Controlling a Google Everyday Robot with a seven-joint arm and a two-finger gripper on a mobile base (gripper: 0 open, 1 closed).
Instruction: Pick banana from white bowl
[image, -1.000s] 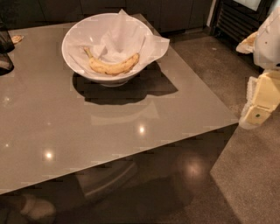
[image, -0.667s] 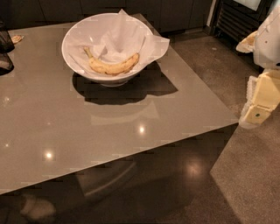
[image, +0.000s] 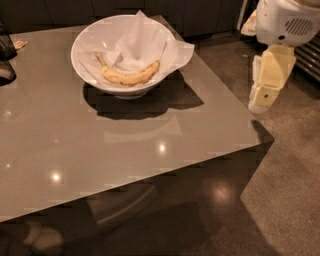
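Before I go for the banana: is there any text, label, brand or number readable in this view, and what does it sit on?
No readable text anywhere in this view.
The banana, white bowl, paper lining and table carry no markings.
The claw, hanging beyond the table's right edge, shows no lettering.
The dark object at the left edge shows none either.

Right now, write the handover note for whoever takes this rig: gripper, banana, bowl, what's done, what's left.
Gripper: hangs beyond the right edge of the table, above the floor, well apart from the bowl.
Banana: lies on the crumpled paper inside the bowl, at the far side of the table.
Done: nothing on the banana; it is not yet picked.
Left: reach over to the bowl, grasp the banana, lift it out.
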